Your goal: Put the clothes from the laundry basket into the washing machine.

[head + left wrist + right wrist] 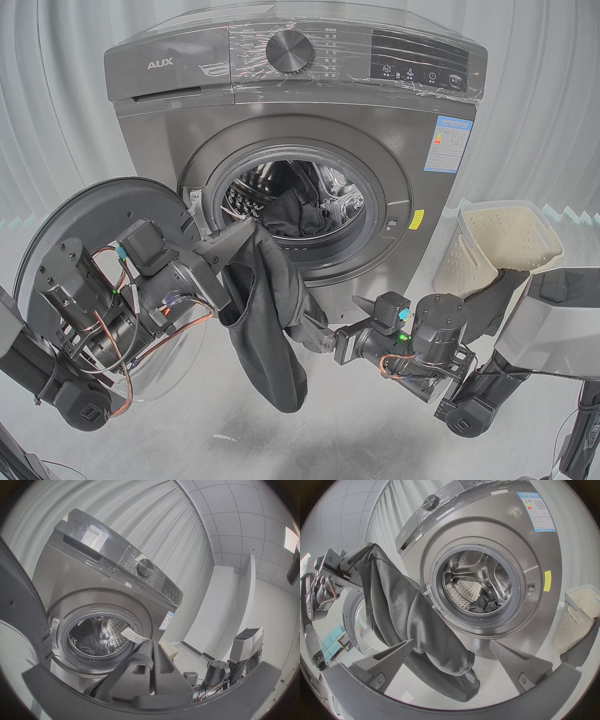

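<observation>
**Dark garment (262, 312) held at the washing machine (387, 144) porthole**

The left gripper (240, 236), clenched on the top of the dark garment, holds it just in front of the machine's open porthole, the cloth hanging down below. The right gripper (450, 644) sits lower, its fingers spread wide with the garment's hanging end between them. More dark clothes (294, 215) lie inside the drum. The door (94, 212) stands swung open on the robot's left. On the right, the laundry basket (500, 237) has another dark piece (494, 300) draped over its rim.
</observation>
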Tool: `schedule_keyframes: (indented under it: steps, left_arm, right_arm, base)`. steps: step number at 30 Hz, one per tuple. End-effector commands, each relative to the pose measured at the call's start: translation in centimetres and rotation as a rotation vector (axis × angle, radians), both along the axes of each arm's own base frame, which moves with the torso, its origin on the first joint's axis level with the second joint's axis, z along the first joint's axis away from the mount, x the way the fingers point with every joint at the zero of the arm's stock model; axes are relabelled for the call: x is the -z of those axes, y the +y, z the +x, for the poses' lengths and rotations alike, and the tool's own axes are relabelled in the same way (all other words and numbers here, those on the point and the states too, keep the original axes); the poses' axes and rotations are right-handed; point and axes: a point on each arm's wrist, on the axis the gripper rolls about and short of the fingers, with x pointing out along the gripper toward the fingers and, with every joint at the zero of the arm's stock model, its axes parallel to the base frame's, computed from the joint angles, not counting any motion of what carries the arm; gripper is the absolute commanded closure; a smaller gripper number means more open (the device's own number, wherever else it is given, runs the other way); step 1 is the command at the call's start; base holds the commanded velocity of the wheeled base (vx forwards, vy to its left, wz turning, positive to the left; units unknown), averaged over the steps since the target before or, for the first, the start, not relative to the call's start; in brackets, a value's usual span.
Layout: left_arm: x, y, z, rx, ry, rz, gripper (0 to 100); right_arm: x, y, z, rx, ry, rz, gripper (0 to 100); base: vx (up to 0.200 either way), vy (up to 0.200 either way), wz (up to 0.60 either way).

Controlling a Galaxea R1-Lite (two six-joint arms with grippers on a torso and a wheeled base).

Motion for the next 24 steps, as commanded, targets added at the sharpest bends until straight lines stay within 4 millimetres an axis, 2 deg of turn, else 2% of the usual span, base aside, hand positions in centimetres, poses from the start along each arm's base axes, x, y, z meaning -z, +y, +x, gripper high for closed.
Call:
schedule_keyframes:
  steps: [1,7,8,19,24]
  left_arm:
    - [0.0,-0.1,0.0,0.003,0.002,0.001,100]
    - [0.1,-0.1,-0.1,0.004,0.003,0.002,100]
    - [0.1,-0.1,-0.1,0.005,0.003,0.004,100]
    - [0.3,-0.1,-0.2,0.008,0.01,0.008,100]
    - [0.5,-0.2,0.0,0.006,0.015,0.013,100]
  right_arm:
    - [-0.2,0.6,0.0,-0.025,-0.013,0.013,0]
    - [-0.2,1.0,0.2,-0.041,-0.021,0.015,0]
    - [-0.5,1.4,0.8,-0.04,-0.044,0.025,0]
    - [-0.6,2.8,2.2,-0.044,-0.083,0.059,0]
    - [-0.4,3.7,1.7,-0.07,-0.087,0.064,0]
  base:
    - [0.0,0.0,0.0]
    - [0.0,0.0,0.0]
    - [0.0,0.0,0.0]
    - [0.0,0.0,0.0]
    - [0.0,0.0,0.0]
